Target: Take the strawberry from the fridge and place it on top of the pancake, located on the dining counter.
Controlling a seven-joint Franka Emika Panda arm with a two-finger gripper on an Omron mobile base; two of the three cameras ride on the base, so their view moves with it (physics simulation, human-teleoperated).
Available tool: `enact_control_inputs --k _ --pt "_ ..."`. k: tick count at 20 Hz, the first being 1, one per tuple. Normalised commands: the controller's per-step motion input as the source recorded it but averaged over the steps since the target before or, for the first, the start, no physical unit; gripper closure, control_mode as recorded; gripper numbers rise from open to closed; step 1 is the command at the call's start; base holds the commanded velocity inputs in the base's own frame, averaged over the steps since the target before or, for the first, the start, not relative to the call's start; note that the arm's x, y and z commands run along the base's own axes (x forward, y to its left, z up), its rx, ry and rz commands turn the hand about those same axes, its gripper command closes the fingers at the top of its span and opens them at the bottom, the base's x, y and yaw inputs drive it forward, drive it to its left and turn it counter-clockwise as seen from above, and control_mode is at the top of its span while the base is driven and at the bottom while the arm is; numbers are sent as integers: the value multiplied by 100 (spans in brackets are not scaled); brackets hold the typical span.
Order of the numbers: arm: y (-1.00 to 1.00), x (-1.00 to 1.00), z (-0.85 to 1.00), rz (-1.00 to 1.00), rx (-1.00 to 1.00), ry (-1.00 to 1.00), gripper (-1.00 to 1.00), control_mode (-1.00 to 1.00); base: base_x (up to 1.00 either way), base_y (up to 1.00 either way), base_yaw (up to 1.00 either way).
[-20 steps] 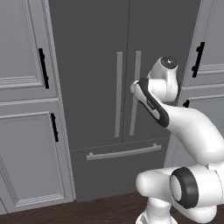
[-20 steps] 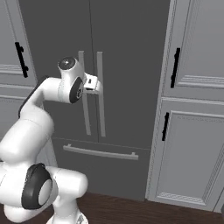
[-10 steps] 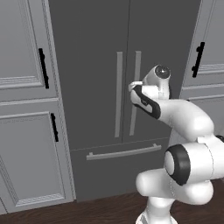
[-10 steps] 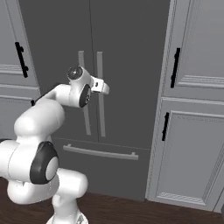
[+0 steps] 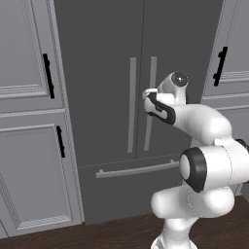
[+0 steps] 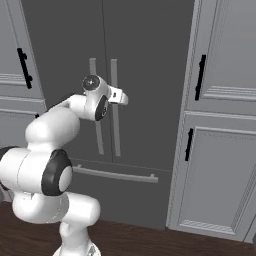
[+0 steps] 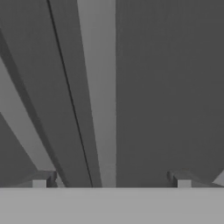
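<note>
The fridge (image 5: pixel 97 73) (image 6: pixel 145 60) is a tall dark grey unit, and both of its doors are shut. My gripper (image 5: pixel 145 94) (image 6: pixel 123 98) is open and held short of the right door's pale bar handle (image 5: pixel 152 73) (image 6: pixel 114 130). In the hand view that handle (image 7: pixel 103 109) runs up between my two fingertips (image 7: pixel 43 180), and the jaws stand wide without touching it. The left door's handle (image 7: pixel 17 127) crosses the lower left. The strawberry is hidden behind the shut doors. The pancake and the dining counter are out of view.
Light grey panelled cabinets with black handles flank the fridge on the left (image 5: pixel 29 146) and on the right (image 6: pixel 220 150). The fridge's bottom drawer has a long bar handle (image 5: pixel 136 170) (image 6: pixel 115 175). Dark wood floor (image 6: pixel 150 242) lies below.
My hand has pushed forward toward the right door's handle, while the arm's lower links have swung round. The gripper has stayed open and the fridge doors shut.
</note>
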Motion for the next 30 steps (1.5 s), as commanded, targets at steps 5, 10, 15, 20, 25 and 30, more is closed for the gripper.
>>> enact_control_inputs --k 5,10,15,20,25,30 --pt "4 54 0 0 0 -3 -100 -100 0 0 0" --pt "0 57 0 0 0 -5 -100 -100 0 0 0" --pt "0 72 0 0 0 -2 -100 -100 0 0 0" --pt "0 47 0 0 0 0 -100 -100 0 0 0" --pt "0 41 0 0 0 0 100 -100 0 0 0" --pt "0 -8 0 0 0 6 100 -100 0 0 0"
